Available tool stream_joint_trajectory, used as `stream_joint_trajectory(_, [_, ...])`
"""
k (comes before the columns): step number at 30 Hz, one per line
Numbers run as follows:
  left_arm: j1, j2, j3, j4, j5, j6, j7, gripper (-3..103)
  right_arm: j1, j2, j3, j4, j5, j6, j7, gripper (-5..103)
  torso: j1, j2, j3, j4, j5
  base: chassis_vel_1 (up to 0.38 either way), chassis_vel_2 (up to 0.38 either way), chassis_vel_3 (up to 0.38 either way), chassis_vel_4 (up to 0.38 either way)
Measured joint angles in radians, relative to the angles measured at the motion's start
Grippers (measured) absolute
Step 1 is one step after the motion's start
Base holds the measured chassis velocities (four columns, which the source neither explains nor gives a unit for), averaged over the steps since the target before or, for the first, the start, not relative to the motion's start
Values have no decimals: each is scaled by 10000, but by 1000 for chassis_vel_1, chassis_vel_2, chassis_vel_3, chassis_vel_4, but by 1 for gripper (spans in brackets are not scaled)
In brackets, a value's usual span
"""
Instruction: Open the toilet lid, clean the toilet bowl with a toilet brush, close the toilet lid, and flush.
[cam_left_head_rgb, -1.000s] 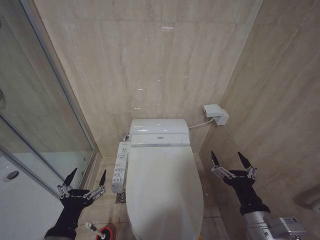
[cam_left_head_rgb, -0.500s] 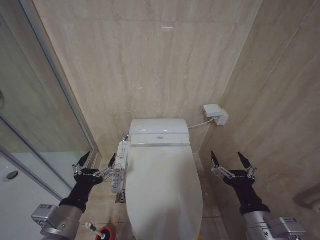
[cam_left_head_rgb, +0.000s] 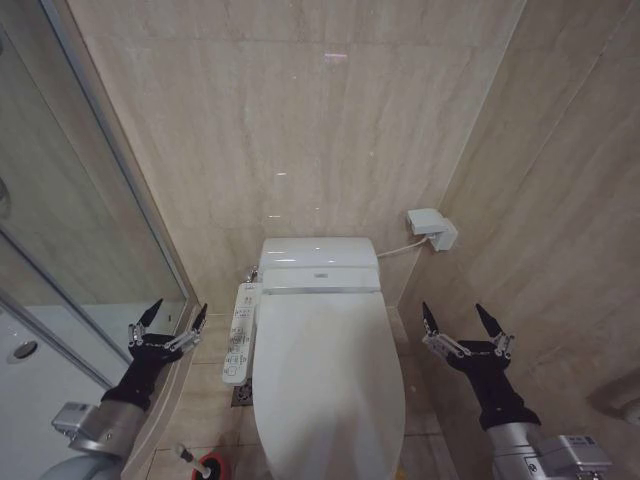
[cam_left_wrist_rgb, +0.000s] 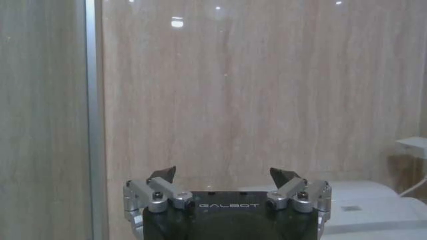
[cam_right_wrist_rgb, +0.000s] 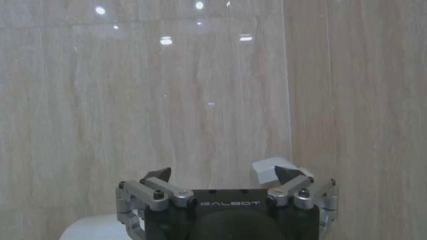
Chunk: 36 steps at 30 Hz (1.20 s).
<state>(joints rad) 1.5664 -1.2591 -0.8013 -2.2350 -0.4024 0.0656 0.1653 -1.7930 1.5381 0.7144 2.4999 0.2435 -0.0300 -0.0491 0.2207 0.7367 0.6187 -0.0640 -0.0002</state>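
Note:
The glossy white toilet lid (cam_left_head_rgb: 330, 385) lies shut over the toilet bowl, which is hidden beneath it. A white button panel (cam_left_head_rgb: 238, 335) runs along its left side. At the bottom of the head view the toilet brush (cam_left_head_rgb: 186, 455) leans in its round red holder (cam_left_head_rgb: 210, 467). My left gripper (cam_left_head_rgb: 168, 322) hovers open to the left of the button panel, above the floor by the glass door; its fingertips (cam_left_wrist_rgb: 163, 174) point at the back wall. My right gripper (cam_left_head_rgb: 464, 323) hangs open to the right of the lid, apart from it, and is empty (cam_right_wrist_rgb: 223, 175).
The white tank (cam_left_head_rgb: 318, 262) stands against the beige tiled back wall. A white wall box (cam_left_head_rgb: 431, 229) with a cable sits on the right wall. A glass shower door (cam_left_head_rgb: 70, 250) with a metal frame bounds the left side.
My left gripper swung right toward the button panel, then drew back left toward the shower door. The right gripper has stayed still.

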Motion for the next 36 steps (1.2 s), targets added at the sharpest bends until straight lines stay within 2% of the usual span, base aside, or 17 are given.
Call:
stream_joint_trajectory(5, [-466, 372, 48, 508, -184, 12, 11, 96, 0, 0, 0, 0, 0, 0, 0, 100, 0, 0, 0, 0, -1, 0, 0, 0, 0])
stream_joint_trajectory(6, [-624, 518, 82, 639, -335, 44, 5, 91, 0, 0, 0, 0, 0, 0, -1, 100, 0, 0, 0, 1, 0, 0, 0, 0, 0])
stream_joint_trajectory(9, [-883, 738, 123, 888, -444, 55, 9, 91, 0, 1, 0, 0, 0, 0, 0, 100, 0, 0, 0, 1, 1, 0, 0, 0, 0])
stream_joint_trajectory(13, [-1663, 1432, 303, 1603, -794, 0, 34, 90, 0, 0, 0, 0, 0, 0, -3, 100, 0, 0, 0, 0, 1, 0, 0, 0, 0])
stream_joint_trajectory(14, [-1663, 1432, 303, 1603, -794, 0, 34, 90, 0, 0, 0, 0, 0, 0, -3, 100, 0, 0, 0, 0, 1, 0, 0, 0, 0])
stream_joint_trajectory(19, [-2481, 2047, 667, 2415, -1184, -80, 497, 90, 0, 0, 1, 0, 0, 0, 0, 100, 0, 0, 0, 0, 2, 0, 0, 0, 0])
stream_joint_trajectory(20, [-2649, 2139, 753, 2625, -1265, -83, 605, 85, 0, 0, 0, 0, 0, 0, 0, 100, 0, 0, 0, 0, 1, 0, 0, 0, 0])
stream_joint_trajectory(23, [-3075, 2335, 965, 3204, -1393, -127, 803, 85, 1, 0, 1, 0, 0, 0, -3, 100, 0, 0, 0, 0, 0, 0, 0, 0, 0])
stream_joint_trajectory(29, [-4154, 2921, 1429, 4953, -1413, -254, 1056, 88, 0, 1, 1, 0, -1, 1, 1, 100, 1, 0, 0, 2, 1, 0, 0, 0, 0])
stream_joint_trajectory(36, [-4945, 3329, 1969, 6025, -1506, -377, 1573, 85, 0, 0, 1, -1, -1, 1, 0, 100, 1, 0, 0, 2, 2, 0, 0, 0, 0])
